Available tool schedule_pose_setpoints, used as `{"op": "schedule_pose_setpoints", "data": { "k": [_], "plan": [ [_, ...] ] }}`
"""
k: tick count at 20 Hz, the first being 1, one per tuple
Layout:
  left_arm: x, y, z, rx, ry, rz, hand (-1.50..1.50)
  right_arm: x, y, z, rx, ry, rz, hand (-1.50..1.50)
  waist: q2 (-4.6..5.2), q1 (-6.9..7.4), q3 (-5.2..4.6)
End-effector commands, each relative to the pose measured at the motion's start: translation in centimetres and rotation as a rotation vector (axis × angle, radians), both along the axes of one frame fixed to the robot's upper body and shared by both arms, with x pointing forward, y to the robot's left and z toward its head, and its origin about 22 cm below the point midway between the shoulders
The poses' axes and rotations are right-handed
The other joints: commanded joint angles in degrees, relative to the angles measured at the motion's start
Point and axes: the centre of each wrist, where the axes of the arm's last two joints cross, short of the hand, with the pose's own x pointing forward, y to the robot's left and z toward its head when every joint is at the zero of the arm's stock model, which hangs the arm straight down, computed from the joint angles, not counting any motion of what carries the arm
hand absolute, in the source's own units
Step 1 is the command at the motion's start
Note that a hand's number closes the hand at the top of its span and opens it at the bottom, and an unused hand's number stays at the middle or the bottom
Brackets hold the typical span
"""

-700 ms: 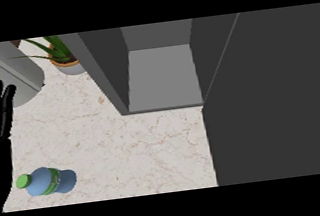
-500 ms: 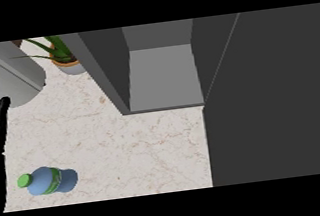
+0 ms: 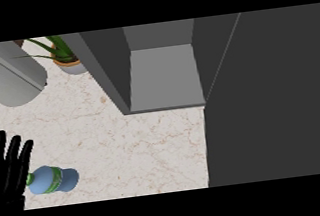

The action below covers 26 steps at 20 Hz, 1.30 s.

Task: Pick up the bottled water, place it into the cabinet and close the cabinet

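We note the left hand (image 3: 1, 180) at the lower left edge, fingers straight and slightly apart, holding nothing. The bottle (image 3: 54, 179) stands on the counter (image 3: 123, 144) just beside that hand, its green cap partly behind the fingers; we cannot tell if they touch. The cabinet (image 3: 163, 74) stands open, well apart from the bottle, its door (image 3: 273, 96) at right. A plant (image 3: 63, 54) sits at the upper left.

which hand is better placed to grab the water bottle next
Left. The left hand is open with straight fingers right by the bottled water at the counter's lower left; the right hand is not in view.
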Motion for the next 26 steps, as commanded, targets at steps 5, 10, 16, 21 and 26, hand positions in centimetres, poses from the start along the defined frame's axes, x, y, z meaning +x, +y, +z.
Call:
{"op": "schedule_pose_setpoints", "data": {
  "k": [5, 10, 16, 21, 26],
  "plan": [
    [-5.8, 3.1, 0.1, -0.050, 0.064, 0.016, -1.50, -2.5, -0.5, 0.2, 0.052, 0.061, 0.039, -1.50, 0.05, 0.11, -0.01],
    [-6.7, 2.2, -0.8, -0.073, 0.068, 0.017, -1.50, -2.6, -2.1, -2.3, 0.057, 0.071, 0.031, -1.50, 0.10, 0.01, 0.02],
    [-7.7, 3.1, -2.6, -0.052, 0.066, 0.041, -1.50, -4.8, -1.3, -0.6, 0.064, 0.047, 0.067, -1.50, 0.07, -0.19, 0.01],
    [-9.5, 5.0, -1.6, -0.031, 0.049, 0.034, -1.50, -5.0, -1.0, -2.1, 0.052, 0.057, 0.048, -1.50, 0.06, -0.07, 0.02],
    [-9.5, 5.8, -4.1, -0.042, 0.048, 0.094, -1.50, -4.3, -0.1, -3.3, 0.047, 0.040, 0.042, -1.50, 0.12, -0.01, 0.01]
  ]
}}
